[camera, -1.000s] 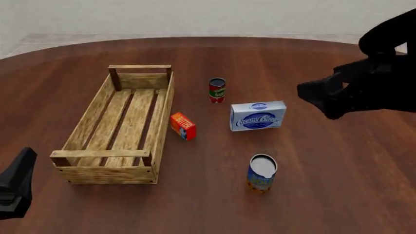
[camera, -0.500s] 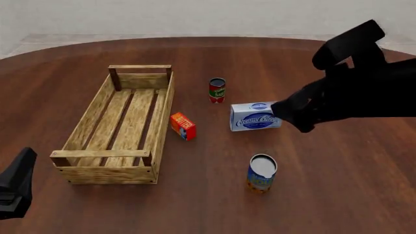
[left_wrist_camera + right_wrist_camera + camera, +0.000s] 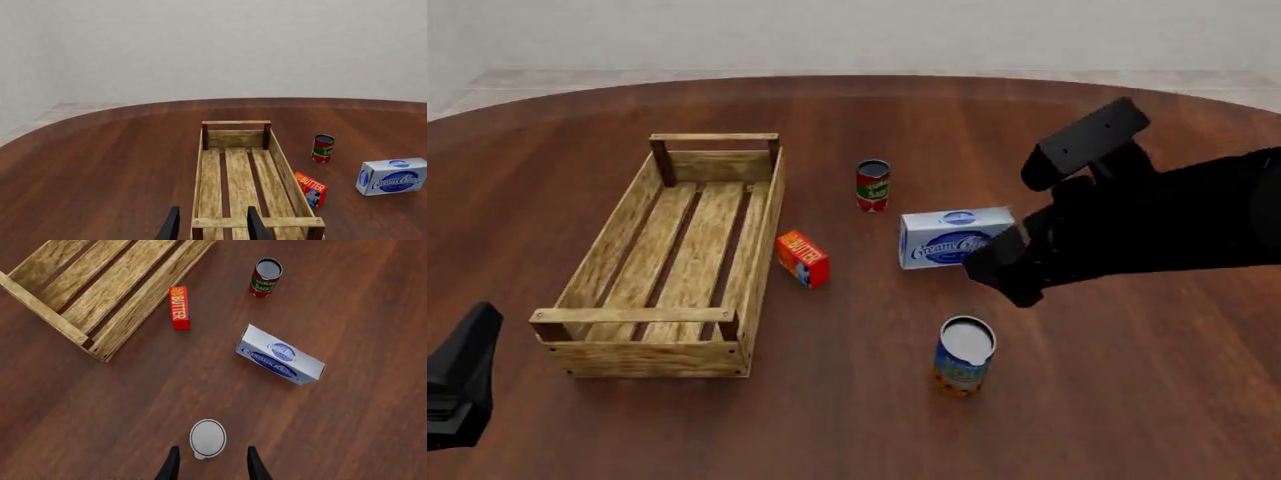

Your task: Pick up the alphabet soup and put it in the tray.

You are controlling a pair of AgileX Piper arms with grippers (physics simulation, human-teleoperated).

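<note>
Alphabet soup (image 3: pixel 964 355): upright on worktop (image 3: pixel 1121 400), well right of tray (image 3: pixel 674 262); label unreadable.
Right gripper (image 3: pixel 208 465): fingers released, above can.
Left gripper (image 3: pixel 212 226): fingers apart, empty.
Risk: off-centre descent could tip can.
Legible: "BUTTER" box (image 3: pixel 802 258); "Cream Cheese" box (image 3: pixel 953 238).

Sim tabletop test scene, not a real room: round dark wood table (image 3: pixel 868 420), blank grey wall behind it, few groceries beside slatted tray (image 3: pixel 681 262).
</note>
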